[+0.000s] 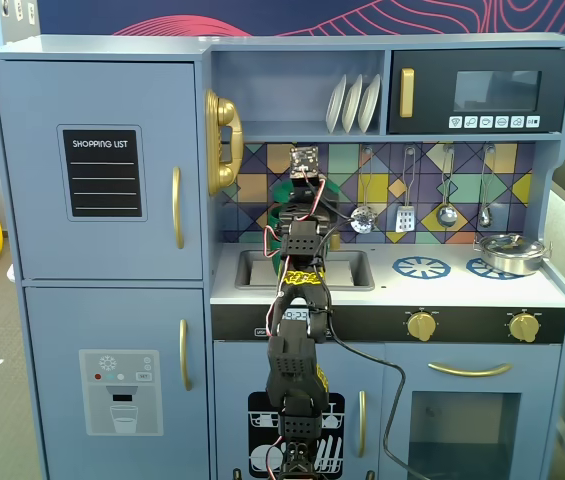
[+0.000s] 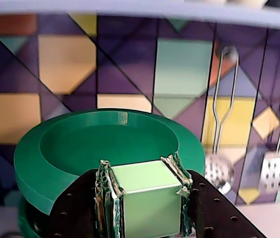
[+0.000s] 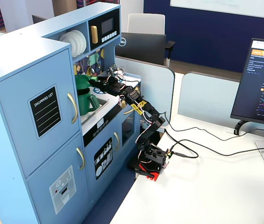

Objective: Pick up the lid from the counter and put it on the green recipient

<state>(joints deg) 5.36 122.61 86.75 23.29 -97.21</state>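
Observation:
My gripper [image 2: 142, 171] is shut on the light-green tab handle [image 2: 142, 198] of the lid [image 2: 55, 163], a dark-green round disc with a sunken top. I hold the lid just over the green recipient, whose rim [image 2: 28, 223] shows below the lid's near left edge with a dark gap between. In a fixed view the lid [image 3: 81, 82] sits at the top of the tall green pot [image 3: 86, 100] by the sink, with the gripper [image 3: 94, 80] beside it. In the front fixed view the arm hides most of the pot [image 1: 275, 215] and the gripper [image 1: 303, 200].
The sink [image 1: 347, 270] lies under the arm. Blue burner rings [image 1: 421, 267] and a shallow silver pot [image 1: 510, 252] are to the right on the counter. Utensils [image 1: 405, 215] hang on the tiled back wall, and a shelf [image 1: 282, 131] runs close above the gripper.

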